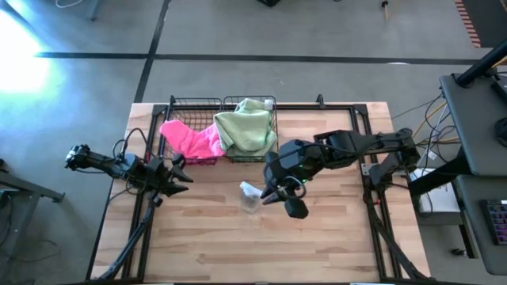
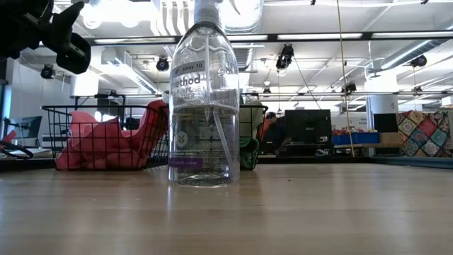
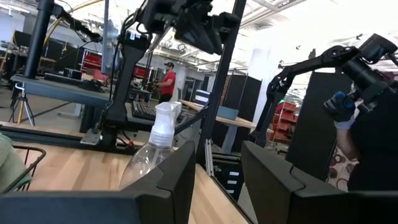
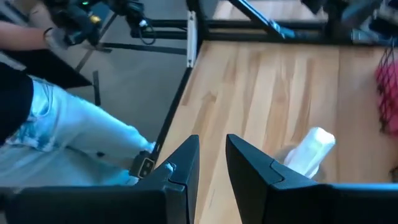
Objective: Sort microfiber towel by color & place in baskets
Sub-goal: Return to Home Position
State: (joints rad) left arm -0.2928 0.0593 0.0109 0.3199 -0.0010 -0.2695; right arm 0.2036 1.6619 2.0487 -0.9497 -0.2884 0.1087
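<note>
— Light falls evenly from above on the worktop (image 1: 317, 229). Shadows there are faint and soft-edged.
— The floor (image 1: 20, 55) beyond the worktop's far left corner is burnt out by hard glare.
— At table height the ceiling strip lights (image 2: 318, 35) shine towards the lens and backlight the clear bottle (image 2: 204, 106).
— The left wrist view is washed white in one corner, and the left gripper (image 3: 217, 149) shows dark against the brightness.
</note>
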